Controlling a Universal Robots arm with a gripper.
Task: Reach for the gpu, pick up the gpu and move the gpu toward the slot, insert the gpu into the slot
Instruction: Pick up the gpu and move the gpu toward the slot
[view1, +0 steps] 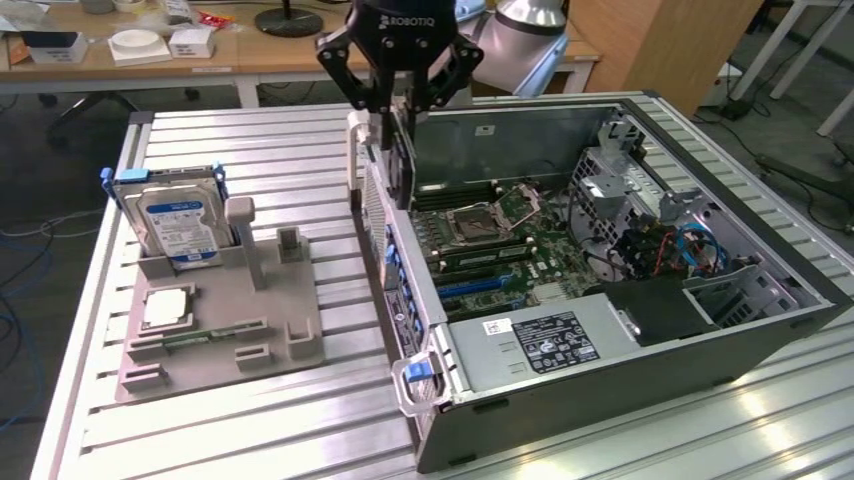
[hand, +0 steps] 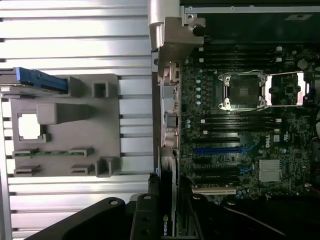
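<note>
My gripper (view1: 396, 105) hangs over the left wall of the open computer case and is shut on the gpu (view1: 398, 150), a dark card held on edge. In the wrist view the gpu (hand: 170, 150) shows edge-on between my fingers (hand: 150, 200), and its bracket (hand: 172, 45) lies along the edge of the motherboard. Black connector strips, the slot (hand: 216, 172) among them, lie beside the blue strip (hand: 220, 149), off to the side of the card. The card is above the board, apart from the strips.
The open case (view1: 641, 390) holds the motherboard, a CPU socket (hand: 242, 90), cables and a power supply (view1: 561, 340). On the exterior view's left a grey fixture (view1: 227, 330) carries a hard drive (view1: 180, 225), a chip (view1: 167, 310) and a green memory stick (view1: 200, 335).
</note>
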